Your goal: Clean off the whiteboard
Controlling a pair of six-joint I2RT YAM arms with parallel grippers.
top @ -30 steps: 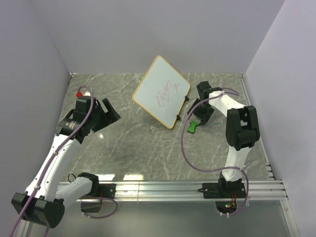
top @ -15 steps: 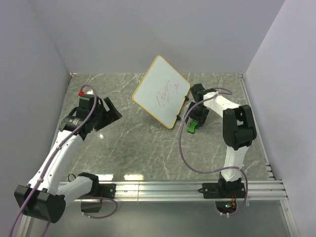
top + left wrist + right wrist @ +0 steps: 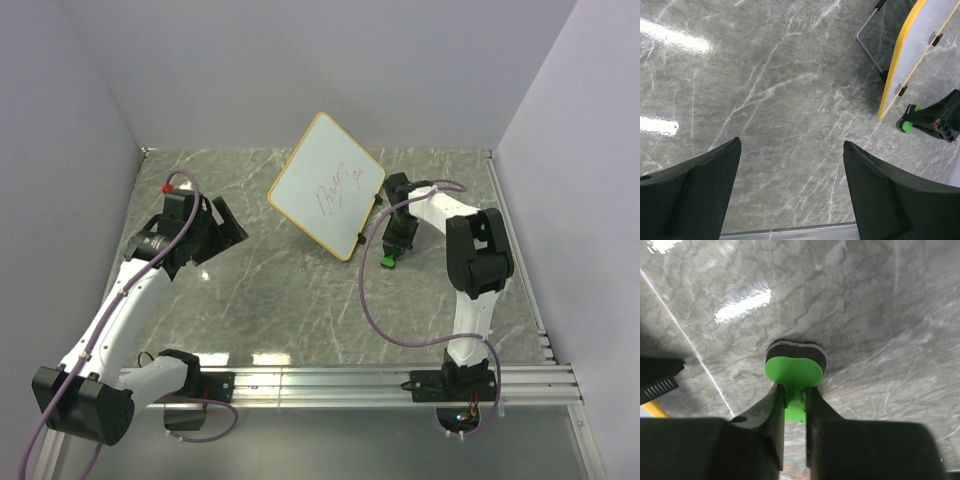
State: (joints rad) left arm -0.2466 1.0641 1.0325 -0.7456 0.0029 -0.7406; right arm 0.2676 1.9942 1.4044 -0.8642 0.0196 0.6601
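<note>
The whiteboard (image 3: 325,187) stands tilted at the back middle of the table, white with an orange rim and red scribbles on its face; its edge (image 3: 905,62) shows at the upper right of the left wrist view. Just right of its lower corner lies the green eraser (image 3: 387,261) with a dark felt pad (image 3: 794,371). My right gripper (image 3: 392,248) is shut on the eraser's narrow waist, jaws pressed on both sides (image 3: 795,396). Over bare marble on the left, my left gripper (image 3: 222,228) is open and holds nothing between its fingers (image 3: 790,165).
A wire stand (image 3: 871,40) props the whiteboard from behind. The grey marble table (image 3: 280,300) is walled on three sides. An aluminium rail (image 3: 350,380) runs along the near edge. A purple cable (image 3: 372,300) loops from the right arm.
My right gripper has moved down to the green eraser and shut on it. The left arm has stayed about where it was, its gripper staying open.
</note>
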